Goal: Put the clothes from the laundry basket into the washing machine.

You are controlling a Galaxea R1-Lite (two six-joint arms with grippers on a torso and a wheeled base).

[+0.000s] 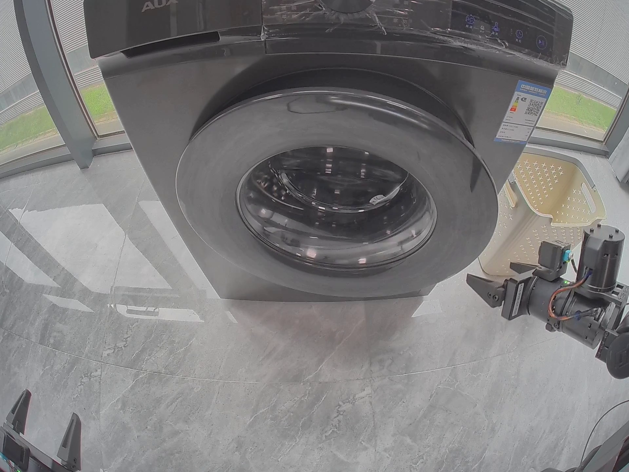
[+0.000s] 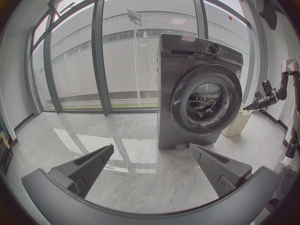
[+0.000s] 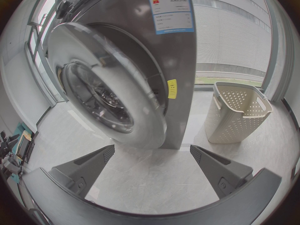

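One blue label [image 1: 524, 111], one yellow sticker [image 3: 172, 88], washing machine [image 1: 164, 113], laundry basket [image 1: 557, 195] beside

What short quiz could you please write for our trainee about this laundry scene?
1. True or false: the laundry basket stands on the robot's left of the washing machine.
2. The right gripper is: A) shut on a garment; B) open and holding nothing; C) inside the drum.
3. Fill the gap: the left gripper has its jaws ___.

Key: 1 false, it stands on the robot's right; 2 B; 3 open.
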